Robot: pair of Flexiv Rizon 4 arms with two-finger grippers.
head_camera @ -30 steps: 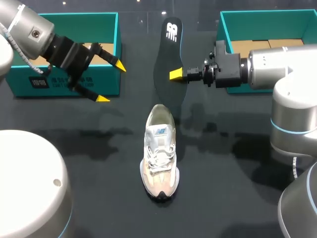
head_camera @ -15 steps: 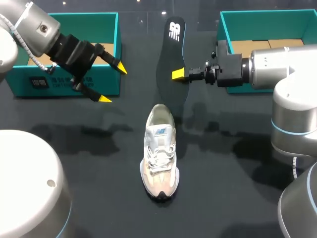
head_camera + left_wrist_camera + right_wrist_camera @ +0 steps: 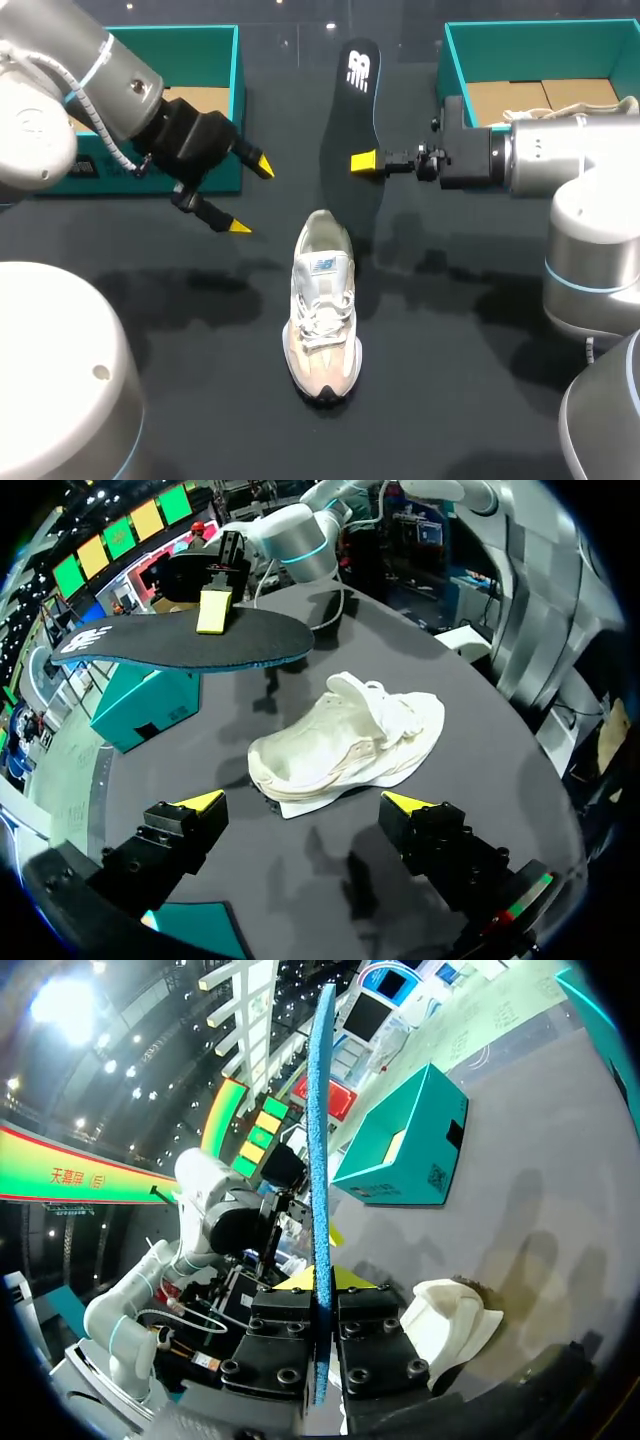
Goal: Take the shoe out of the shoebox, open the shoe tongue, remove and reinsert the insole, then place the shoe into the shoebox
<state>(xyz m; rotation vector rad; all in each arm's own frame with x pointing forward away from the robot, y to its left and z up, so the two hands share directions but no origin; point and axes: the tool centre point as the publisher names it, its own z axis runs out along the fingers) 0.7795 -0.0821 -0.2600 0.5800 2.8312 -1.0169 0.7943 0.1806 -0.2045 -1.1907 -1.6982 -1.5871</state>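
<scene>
Right wrist view: right jaws tight on edge-on insole (image 3: 320, 1160), shoe (image 3: 445, 1325) half hidden; left jaws wide, empty.

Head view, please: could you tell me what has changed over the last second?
The left gripper, fingers open, moved from the left shoebox toward the shoe. The right gripper stayed shut on the insole, drawing it slightly rightward. The shoe has not moved.

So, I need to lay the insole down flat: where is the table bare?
Bare table lies right of the shoe, in front of the right box, and left of the shoe, where the left pincer hovers. Crowded behind the heel, where the right pincer holds the insole.
</scene>
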